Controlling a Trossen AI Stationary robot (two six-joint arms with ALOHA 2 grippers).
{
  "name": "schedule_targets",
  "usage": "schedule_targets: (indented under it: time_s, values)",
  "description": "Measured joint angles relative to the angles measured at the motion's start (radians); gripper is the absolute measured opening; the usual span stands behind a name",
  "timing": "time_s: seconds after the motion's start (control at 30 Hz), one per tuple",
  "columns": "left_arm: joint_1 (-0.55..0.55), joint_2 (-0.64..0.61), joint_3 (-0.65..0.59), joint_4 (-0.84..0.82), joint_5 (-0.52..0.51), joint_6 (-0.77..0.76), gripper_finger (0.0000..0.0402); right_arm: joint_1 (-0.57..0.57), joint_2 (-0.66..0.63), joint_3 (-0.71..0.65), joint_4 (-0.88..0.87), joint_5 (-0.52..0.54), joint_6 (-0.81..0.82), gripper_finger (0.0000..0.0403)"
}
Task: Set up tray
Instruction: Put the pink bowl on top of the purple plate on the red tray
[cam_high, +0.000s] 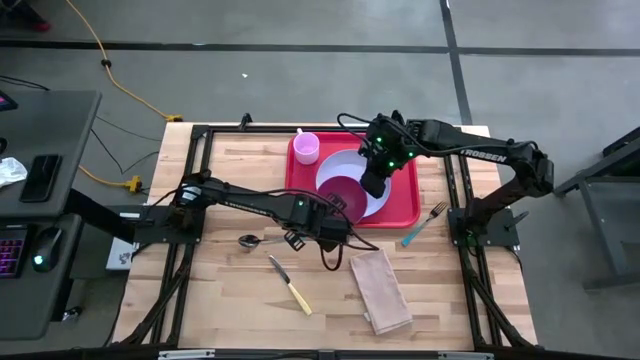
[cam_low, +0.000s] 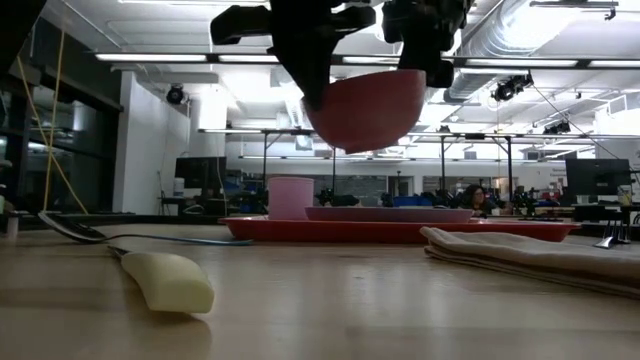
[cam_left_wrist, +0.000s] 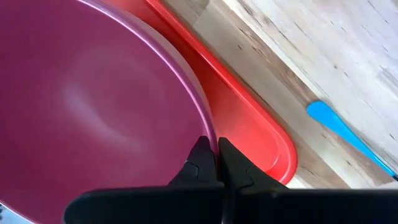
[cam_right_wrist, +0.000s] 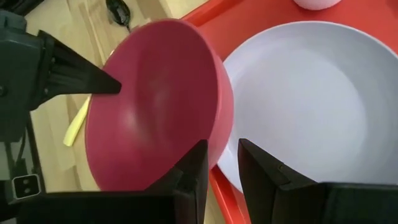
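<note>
The red tray lies on the table with the lavender plate and a pink cup on it. A magenta bowl hangs in the air over the plate's near-left part, clear of it in the low view. My left gripper is shut on the bowl's near-left rim. My right gripper is open on the opposite side of the bowl. Its fingers stand on either side of the bowl's rim, one over the inside and one outside. I cannot tell whether they touch it. My left gripper pinches the bowl's rim between its two fingers, one inside the bowl and one outside. It comes from the table's left, pointing steeply down. The bowl is lifted clear above the plate and tray, tilted slightly.
On the wood near the tray lie a spoon, a yellow-handled knife, a folded tan napkin and a blue-handled fork. The black frame rails border the table's left and right sides.
</note>
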Motion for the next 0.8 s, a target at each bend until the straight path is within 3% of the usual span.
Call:
schedule_targets:
  time_s: [0.27, 0.8]
  values:
    - [0.01, 0.0, 0.0, 0.004, 0.001, 0.01, 0.0013, 0.002, 0.003, -0.001, -0.016, -0.001, 0.008, 0.0069]
    - [0.039, 0.0, 0.0, 0.032, 0.003, 0.034, 0.0013, 0.002, 0.052, -0.001, -0.042, 0.077, 0.01, 0.0122]
